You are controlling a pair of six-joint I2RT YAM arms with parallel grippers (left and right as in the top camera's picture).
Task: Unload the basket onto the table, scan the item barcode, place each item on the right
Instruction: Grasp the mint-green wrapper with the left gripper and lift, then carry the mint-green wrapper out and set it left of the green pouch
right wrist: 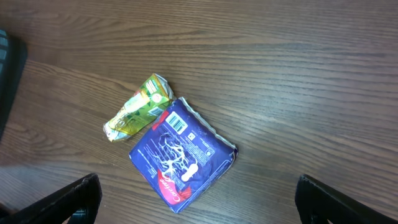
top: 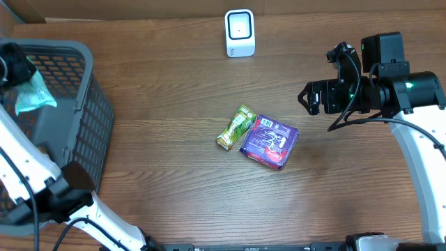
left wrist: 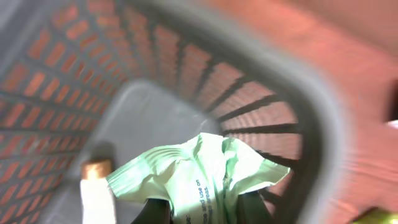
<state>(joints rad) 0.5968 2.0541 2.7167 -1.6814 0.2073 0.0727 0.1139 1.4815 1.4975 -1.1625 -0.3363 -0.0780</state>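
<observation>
My left gripper (top: 15,64) hangs over the grey basket (top: 89,104) at the far left, shut on a crumpled pale green packet (top: 35,96). In the left wrist view the packet (left wrist: 199,171) is pinched between the dark fingers of that gripper (left wrist: 202,214), with printed text showing. A white barcode scanner (top: 240,33) stands at the back middle of the table. My right gripper (top: 310,97) is open above the table, to the right of a purple pack (top: 270,141). In the right wrist view that gripper (right wrist: 202,202) holds nothing, and the barcode on the pack (right wrist: 180,152) faces up.
A yellow-green pouch (top: 235,127) lies touching the purple pack's left side, as the right wrist view also shows of the pouch (right wrist: 137,107). Inside the basket (left wrist: 311,106) stands a white bottle with a brown cap (left wrist: 96,186).
</observation>
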